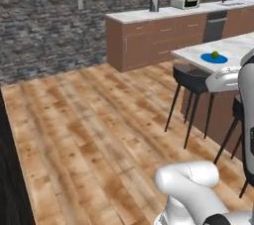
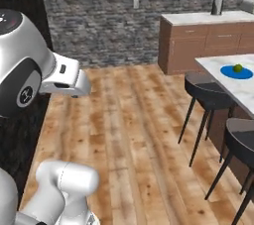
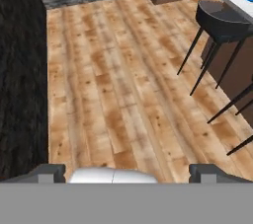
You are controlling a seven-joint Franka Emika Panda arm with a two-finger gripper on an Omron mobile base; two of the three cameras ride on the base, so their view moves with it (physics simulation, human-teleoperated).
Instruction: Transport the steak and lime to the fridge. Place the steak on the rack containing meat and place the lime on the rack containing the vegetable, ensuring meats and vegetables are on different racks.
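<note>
Here the round lime (image 1: 215,55) sits on a blue plate (image 1: 208,59), the tool (image 3: 126,172) gaping wide over bare floor.

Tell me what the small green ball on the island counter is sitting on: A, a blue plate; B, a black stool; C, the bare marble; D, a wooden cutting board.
A: the lime rests on a flat blue plate on the pale island counter, as both base views show.
</note>
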